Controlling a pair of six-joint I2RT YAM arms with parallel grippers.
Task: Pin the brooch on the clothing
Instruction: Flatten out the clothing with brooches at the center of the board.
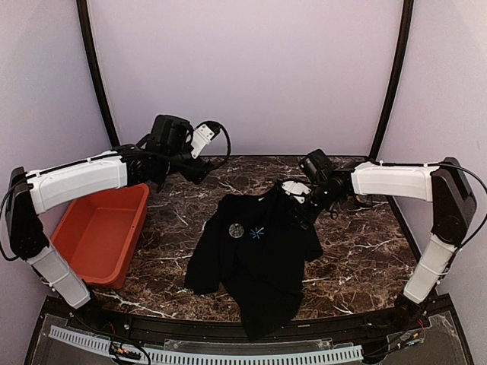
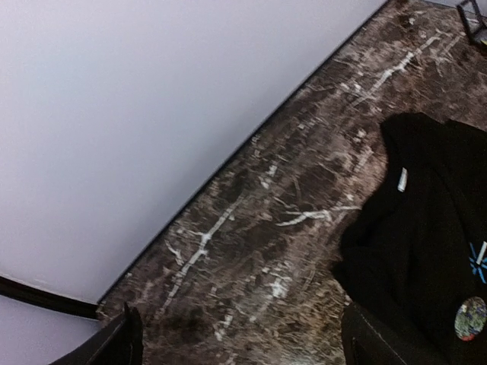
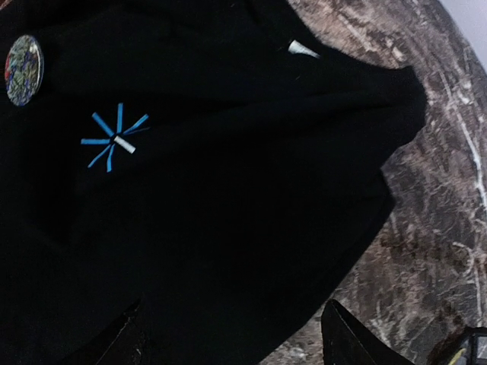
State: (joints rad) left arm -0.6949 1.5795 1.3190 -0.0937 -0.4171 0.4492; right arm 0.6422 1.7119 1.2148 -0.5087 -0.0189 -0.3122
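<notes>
— Since the brooch (image 1: 237,230) is the item under check, state its location.
— Round brooch lies on the chest of the black T-shirt (image 1: 259,274), just beside the blue starburst print (image 1: 257,233). Shirt is spread at the centre of the marble table (image 1: 365,251).
— Gripper condition?
— Right gripper (image 3: 232,319): fingers apart, above the shirt on its collar side, holding nothing. Left gripper (image 2: 240,331): fingers apart, empty, raised over the table at the rear left, near the red bin (image 1: 99,228).
</notes>
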